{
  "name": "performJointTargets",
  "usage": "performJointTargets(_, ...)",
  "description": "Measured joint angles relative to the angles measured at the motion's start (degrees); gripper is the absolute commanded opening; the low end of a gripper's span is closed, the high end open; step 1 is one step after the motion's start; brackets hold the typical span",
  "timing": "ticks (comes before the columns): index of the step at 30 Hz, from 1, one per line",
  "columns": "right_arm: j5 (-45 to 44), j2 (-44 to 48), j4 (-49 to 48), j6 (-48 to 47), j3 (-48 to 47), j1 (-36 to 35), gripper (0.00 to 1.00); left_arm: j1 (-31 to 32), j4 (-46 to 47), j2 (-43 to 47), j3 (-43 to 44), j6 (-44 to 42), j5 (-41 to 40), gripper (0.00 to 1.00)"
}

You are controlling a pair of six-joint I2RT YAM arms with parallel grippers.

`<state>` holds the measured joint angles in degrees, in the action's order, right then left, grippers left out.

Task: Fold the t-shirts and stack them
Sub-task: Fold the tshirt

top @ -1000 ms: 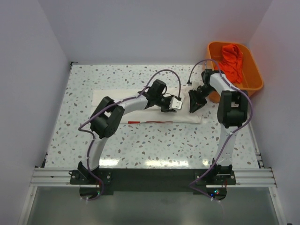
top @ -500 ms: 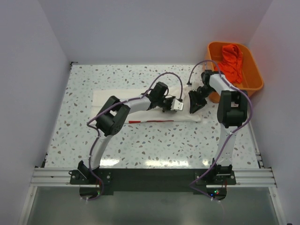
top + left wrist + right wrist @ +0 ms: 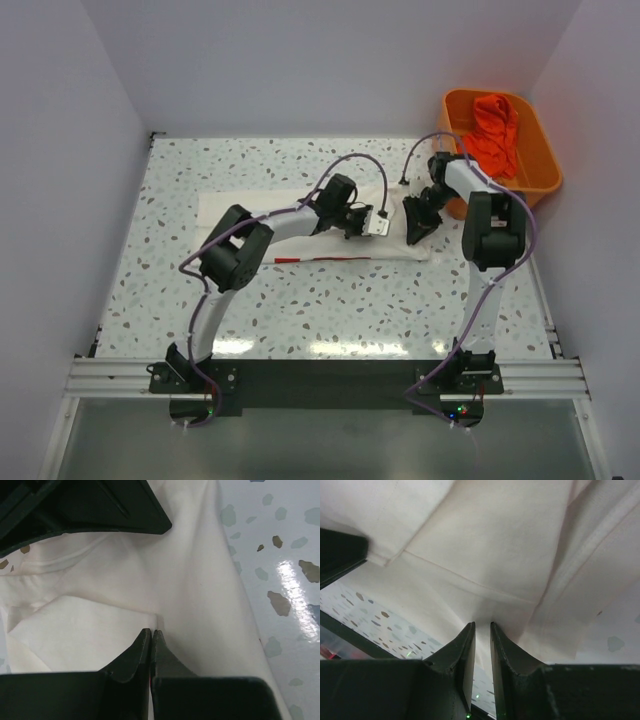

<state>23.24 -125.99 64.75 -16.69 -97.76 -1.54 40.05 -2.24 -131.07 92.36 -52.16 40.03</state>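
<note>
A white t-shirt [image 3: 232,208] lies flattened across the middle of the speckled worktop [image 3: 330,300], with a thin red strip showing along its 6 o'clock edge. Both arms reach over its 3 o'clock end. The left tool [image 3: 151,633] has its 2 fingers pressed together on a pinch of the white fabric — creases run into the tips. The right tool [image 3: 482,627], just beside it toward 3 o'clock, is nearly closed just over the same shirt, with nothing in the narrow gap. An orange tub [image 3: 548,160] sits at the worktop's 2 o'clock corner — orange-red cloth [image 3: 495,128] heaped inside.
</note>
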Motion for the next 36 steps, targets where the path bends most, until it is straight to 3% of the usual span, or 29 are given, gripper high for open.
performJointTargets(14, -1.20, -1.18, -0.11, 0.00, 0.00, 0.00, 0.22, -2.84, -2.69, 8.63, -6.58, -4.00, 4.37, 0.00)
performJointTargets(22, 1.31, -0.94, -0.48, -0.28, 0.04, 0.00, 0.30, -6.45, -5.77, 8.26, -6.32, -2.29, 5.75, 0.00)
performJointTargets(28, 5.18, -0.39, -2.10, 0.00, -4.48, -0.02, 0.41, -9.25, -4.00, 4.90, -1.68, 9.18, 10.88, 0.00)
performJointTargets(36, 6.71, -0.39, -6.12, 1.38, -11.08, -0.04, 0.42, -14.25, 11.96, 0.00, -0.33, 41.09, 16.02, 0.00)
